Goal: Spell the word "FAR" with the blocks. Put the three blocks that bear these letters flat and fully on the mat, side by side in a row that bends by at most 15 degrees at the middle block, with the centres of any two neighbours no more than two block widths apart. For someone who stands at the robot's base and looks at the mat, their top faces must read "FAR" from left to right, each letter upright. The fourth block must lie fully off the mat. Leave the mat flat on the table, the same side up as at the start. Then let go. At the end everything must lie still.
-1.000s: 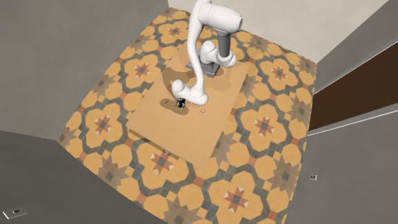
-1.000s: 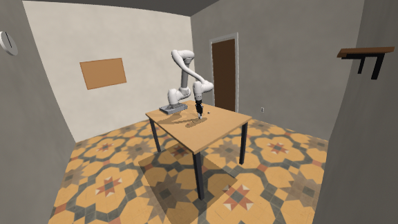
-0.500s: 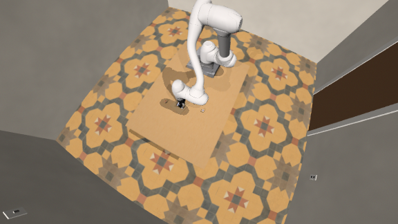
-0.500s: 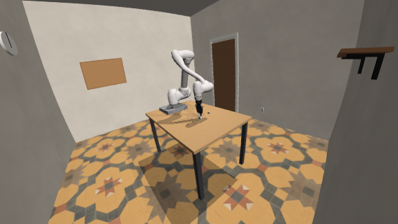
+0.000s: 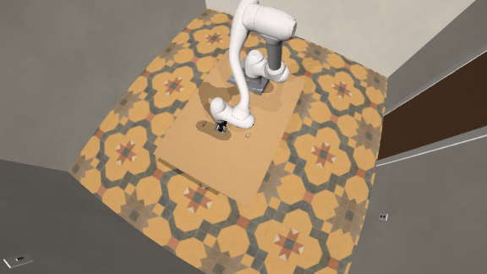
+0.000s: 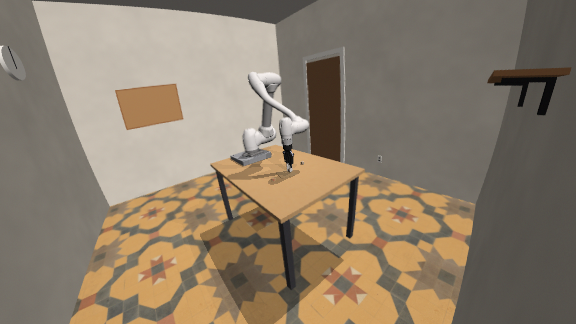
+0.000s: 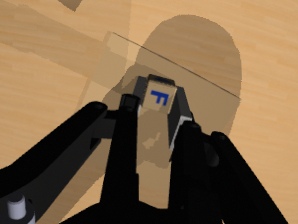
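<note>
A pale block with a blue F [image 7: 159,98] is between the fingertips of my gripper [image 5: 221,128] [image 6: 289,169] [image 7: 157,95] in the wrist view. The fingers stand slightly apart, just about the block's width, and seem to be off its sides. The letter lies turned sideways in this view. The block appears low over the see-through mat [image 7: 121,52], whose thin dark edge shows behind it; whether it touches the mat is hard to tell. A small pale block [image 5: 248,135] [image 6: 302,163] lies apart on the table, its letter unreadable. Other blocks cannot be made out clearly.
The wooden table [image 5: 220,165] [image 6: 320,182] carries the arm's grey base plate [image 6: 250,157] at its back. A tiny dark spot [image 5: 203,124] [image 6: 272,179] shows in the arm's shadow, too small to identify. Shadows of arm and gripper cover the mat area.
</note>
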